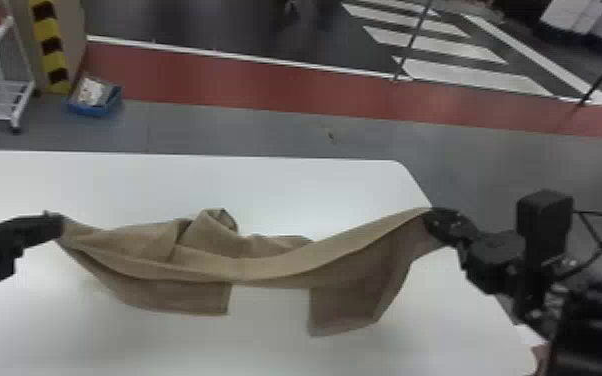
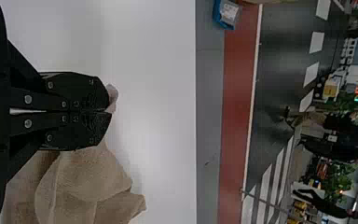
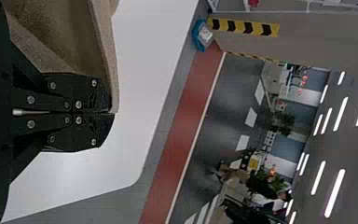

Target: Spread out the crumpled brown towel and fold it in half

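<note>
Brown, creased towel point(image 1: 265, 272) droops, clenched by the left gripper point(image 1: 58, 225) and right gripper point(image 1: 431, 216).

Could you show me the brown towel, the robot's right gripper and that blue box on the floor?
Brown towel point(image 1: 265, 270): head view, on its sagging middle.
Right gripper point(image 3: 110, 112): right wrist view, midway between its fingertips.
Blue box point(image 1: 94, 110): head view, on its near wall.
</note>
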